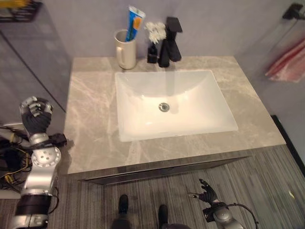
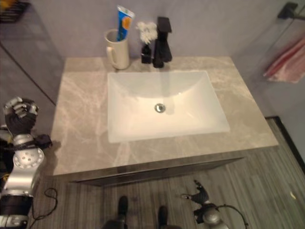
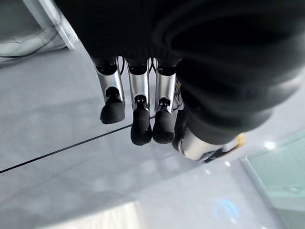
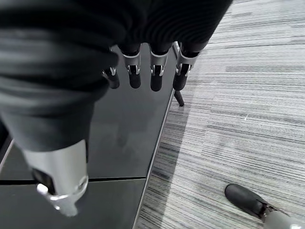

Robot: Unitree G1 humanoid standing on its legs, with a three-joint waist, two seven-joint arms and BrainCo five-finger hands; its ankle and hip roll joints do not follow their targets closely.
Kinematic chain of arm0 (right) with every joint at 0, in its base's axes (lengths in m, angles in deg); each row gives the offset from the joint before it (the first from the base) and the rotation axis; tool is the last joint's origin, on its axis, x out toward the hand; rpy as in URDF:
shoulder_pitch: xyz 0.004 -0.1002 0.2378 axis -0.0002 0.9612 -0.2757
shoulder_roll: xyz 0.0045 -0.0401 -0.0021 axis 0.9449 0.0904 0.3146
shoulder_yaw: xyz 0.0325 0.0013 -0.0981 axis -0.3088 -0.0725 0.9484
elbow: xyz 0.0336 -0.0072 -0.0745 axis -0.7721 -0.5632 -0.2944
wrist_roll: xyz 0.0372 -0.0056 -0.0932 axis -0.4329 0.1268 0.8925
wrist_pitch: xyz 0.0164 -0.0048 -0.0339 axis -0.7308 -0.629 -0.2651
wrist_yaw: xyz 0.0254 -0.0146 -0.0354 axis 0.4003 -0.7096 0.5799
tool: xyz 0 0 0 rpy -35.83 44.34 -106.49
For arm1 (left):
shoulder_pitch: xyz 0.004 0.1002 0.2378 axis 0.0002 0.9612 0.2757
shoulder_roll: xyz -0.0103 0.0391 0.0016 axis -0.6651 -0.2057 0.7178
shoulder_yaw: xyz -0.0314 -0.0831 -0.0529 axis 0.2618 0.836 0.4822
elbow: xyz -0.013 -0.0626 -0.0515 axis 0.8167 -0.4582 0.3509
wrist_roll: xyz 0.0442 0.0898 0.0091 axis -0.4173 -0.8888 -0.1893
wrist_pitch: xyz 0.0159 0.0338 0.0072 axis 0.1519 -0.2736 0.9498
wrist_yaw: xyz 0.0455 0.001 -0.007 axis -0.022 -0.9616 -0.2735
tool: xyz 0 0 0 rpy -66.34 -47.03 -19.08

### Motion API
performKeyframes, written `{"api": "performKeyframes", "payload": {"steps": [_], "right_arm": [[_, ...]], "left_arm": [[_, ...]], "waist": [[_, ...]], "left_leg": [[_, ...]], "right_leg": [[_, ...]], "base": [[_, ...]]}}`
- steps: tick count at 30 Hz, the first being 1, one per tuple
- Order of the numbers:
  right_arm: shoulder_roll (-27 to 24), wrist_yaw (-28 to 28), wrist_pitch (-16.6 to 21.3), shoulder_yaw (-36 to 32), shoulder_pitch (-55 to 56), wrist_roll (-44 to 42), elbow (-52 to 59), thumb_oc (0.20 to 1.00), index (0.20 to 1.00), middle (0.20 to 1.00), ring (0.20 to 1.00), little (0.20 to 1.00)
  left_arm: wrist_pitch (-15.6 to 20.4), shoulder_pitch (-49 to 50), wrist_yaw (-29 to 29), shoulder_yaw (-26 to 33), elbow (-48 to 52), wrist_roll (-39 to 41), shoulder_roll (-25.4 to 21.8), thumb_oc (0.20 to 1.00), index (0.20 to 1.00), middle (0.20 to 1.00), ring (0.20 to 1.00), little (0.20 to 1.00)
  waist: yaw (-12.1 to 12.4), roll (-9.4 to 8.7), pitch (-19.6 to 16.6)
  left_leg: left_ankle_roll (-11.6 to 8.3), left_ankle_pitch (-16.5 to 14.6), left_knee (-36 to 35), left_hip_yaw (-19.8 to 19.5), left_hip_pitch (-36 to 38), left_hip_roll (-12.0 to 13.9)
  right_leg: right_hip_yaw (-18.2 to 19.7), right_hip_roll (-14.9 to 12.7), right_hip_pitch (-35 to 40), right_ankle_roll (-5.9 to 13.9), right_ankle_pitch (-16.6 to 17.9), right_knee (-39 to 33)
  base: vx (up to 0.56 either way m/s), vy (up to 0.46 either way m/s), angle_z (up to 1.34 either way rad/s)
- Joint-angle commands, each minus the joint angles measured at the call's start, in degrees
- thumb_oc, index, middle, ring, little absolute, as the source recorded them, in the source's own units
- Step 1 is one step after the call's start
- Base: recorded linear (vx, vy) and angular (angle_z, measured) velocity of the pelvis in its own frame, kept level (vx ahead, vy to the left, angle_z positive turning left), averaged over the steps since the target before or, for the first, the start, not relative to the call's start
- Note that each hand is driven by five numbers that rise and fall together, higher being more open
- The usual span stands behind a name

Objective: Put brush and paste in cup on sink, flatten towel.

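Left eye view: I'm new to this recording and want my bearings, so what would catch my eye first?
The white sink basin set in the grey marble countertop dominates. At the back stand a cream cup holding a blue toothpaste tube and a black faucet. A red striped towel hangs on the right wall; the left robot hand is raised beside the counter.

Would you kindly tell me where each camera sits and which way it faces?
Left eye: head camera, looking down at the sink and cup; left hand at left.
Right eye: the same scene, slightly offset; right hand low.
Left wrist: along its curled fingers toward a grey surface.
Right wrist: along its fingers toward the striped floor.
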Motion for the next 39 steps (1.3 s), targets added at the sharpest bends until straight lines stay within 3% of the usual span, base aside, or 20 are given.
{"api": "performKeyframes", "payload": {"steps": [1, 6, 12, 15, 16, 19, 20, 22, 23, 25, 31, 37, 39], "right_arm": [[-1.09, 1.11, 0.7, -0.68, 0.72, 1.15, 0.82, 1.0, 1.0, 1.0, 1.0, 1.0], [-0.85, 2.17, 1.07, -1.38, 1.39, 1.42, 1.78, 1.0, 1.0, 1.0, 1.0, 1.0], [-1.13, 2.9, 1.56, -1.22, 1.91, 0.34, 3.23, 1.0, 1.0, 1.0, 1.0, 1.0], [-1.25, 2.83, 1.93, -0.94, 1.25, -0.15, 3.63, 1.0, 1.0, 1.0, 1.0, 1.0], [-1.13, 2.35, 2.24, -0.48, 0.54, -0.62, 3.06, 1.0, 1.0, 1.0, 1.0, 1.0], [-1.32, 2.27, 2.54, -0.32, 0.21, -1.4, 3.16, 1.0, 1.0, 1.0, 1.0, 1.0], [-1.33, 2.28, 2.55, -0.37, 0.22, -1.41, 3.15, 1.0, 1.0, 1.0, 1.0, 1.0], [-1.86, 1.95, 2.66, -0.65, 0.21, -2.12, 3.7, 1.0, 1.0, 1.0, 1.0, 1.0], [-1.86, 1.95, 2.65, -0.66, 0.21, -2.12, 3.71, 1.0, 1.0, 1.0, 1.0, 1.0], [-2.65, 2.0, 3.12, -1.38, 0.78, -3.33, 4.57, 1.0, 1.0, 1.0, 1.0, 1.0], [-3.42, 1.54, 3.36, -1.95, 0.81, -4.56, 5.16, 1.0, 1.0, 1.0, 1.0, 1.0], [-3.76, 1.88, 3.51, -1.84, 1.24, -5.52, 7.66, 1.0, 1.0, 1.0, 1.0, 1.0], [-3.97, 2.1, 3.63, -1.94, 1.75, -5.55, 9.48, 1.0, 1.0, 1.0, 1.0, 1.0]], "left_arm": [[6.97, -6.11, 4.49, 1.63, -1.23, -1.59, -2.18, 0.2, 0.2, 0.2, 0.2, 0.2], [9.49, 4.69, 11.65, 2.74, 8.5, 3.82, 2.35, 0.2, 0.2, 0.2, 0.2, 0.2], [9.77, 11.76, 18.27, -0.04, 12.61, 8.43, 3.42, 0.2, 0.2, 0.2, 0.2, 0.2], [9.84, 13.01, 21.34, -2.6, 14.13, 8.77, 1.53, 0.2, 0.2, 0.2, 0.2, 0.2], [9.52, 13.24, 22.92, -5.93, 13.99, 10.53, 1.02, 0.266, 0.266, 0.266, 0.266, 0.266], [8.93, 13.31, 24.2, -8.49, 12.43, 10.19, -0.34, 0.429, 0.429, 0.429, 0.429, 0.429], [9.0, 13.2, 24.2, -8.58, 12.31, 10.19, -0.35, 0.533, 0.533, 0.533, 0.533, 0.533], [8.5, 12.98, 24.87, -10.91, 11.1, 10.04, -1.27, 0.903, 0.903, 0.903, 0.903, 0.903], [8.51, 12.96, 24.87, -10.92, 11.08, 10.04, -1.27, 1.0, 1.0, 1.0, 1.0, 1.0], [8.39, 13.18, 26.13, -12.92, 10.96, 9.19, -3.0, 1.0, 1.0, 1.0, 1.0, 1.0], [8.33, 13.11, 27.41, -15.6, 10.19, 8.77, -5.49, 1.0, 1.0, 1.0, 1.0, 1.0], [8.52, 13.48, 28.16, -16.85, 10.35, 8.16, -7.9, 1.0, 1.0, 1.0, 1.0, 1.0], [8.52, 14.06, 28.74, -16.59, 10.84, 7.45, -9.38, 1.0, 1.0, 1.0, 1.0, 1.0]], "waist": [[-0.31, -0.26, -2.63], [0.94, 0.47, -4.37], [2.11, 0.64, -5.19], [2.55, 0.79, -5.44], [2.86, 0.75, -5.27], [3.19, 0.68, -4.64], [3.19, 0.69, -4.59], [3.4, 0.53, -4.13], [3.4, 0.53, -4.13], [3.2, 0.59, -4.1], [3.17, 0.84, -4.36], [3.31, 0.82, -4.17], [3.21, 0.72, -3.91]], "left_leg": [[-0.34, -1.53, 1.81, -3.14, -0.45, 0.73], [0.51, -2.38, 1.63, -3.31, 2.99, 0.45], [0.82, -2.22, 1.32, -4.24, 4.33, 0.46], [0.93, -2.34, 1.72, -4.62, 4.68, 0.58], [1.25, -2.7, 2.64, -6.3, 4.83, 0.37], [1.46, -3.65, 4.05, -9.64, 4.92, -0.52], [1.47, -3.71, 4.15, -9.69, 4.9, -0.54], [1.59, -4.71, 5.85, -13.77, 4.9, -1.93], [1.6, -4.72, 5.89, -13.78, 4.88, -1.94], [1.77, -5.85, 7.14, -16.98, 4.89, -3.44], [2.29, -8.18, 10.16, -19.08, 5.29, -5.04], [3.74, -10.84, 12.44, -16.53, 6.85, -5.46], [4.59, -11.9, 13.02, -13.45, 7.56, -5.22]], "right_leg": [[-2.75, -3.53, -0.28, 3.81, -0.37, 4.25], [-2.32, -3.33, 2.28, 3.58, -1.05, 4.22], [-1.52, -2.5, 3.58, 3.14, -0.85, 2.63], [-0.9, -2.14, 3.82, 3.03, -0.54, 2.29], [-0.01, -1.82, 3.74, 2.76, -0.53, 2.63], [0.88, -1.47, 3.6, 2.39, -0.68, 3.47], [0.83, -1.48, 3.64, 2.4, -0.72, 3.5], [1.93, -1.25, 3.36, 2.2, -0.45, 3.94], [1.92, -1.25, 3.37, 2.21, -0.45, 3.94], [3.44, -1.21, 3.02, 2.29, 0.19, 3.75], [6.98, -1.19, 2.4, 2.78, 1.17, 3.6], [12.05, -0.65, 1.17, 3.95, 1.87, 4.98], [13.59, -0.67, 0.31, 4.85, 2.61, 5.42]], "base": [[0.0, 0.016, 0.05], [-0.01, 0.005, -0.03], [-0.05, -0.016, -0.02], [-0.07, -0.013, -0.01], [-0.06, -0.01, -0.13], [-0.07, -0.005, -0.12], [-0.04, 0.004, -0.08], [-0.05, 0.0, -0.23], [-0.04, 0.01, -0.35], [-0.04, 0.027, -0.26], [-0.02, 0.044, -0.32], [-0.03, 0.072, -0.56], [-0.09, 0.098, -0.88]]}}
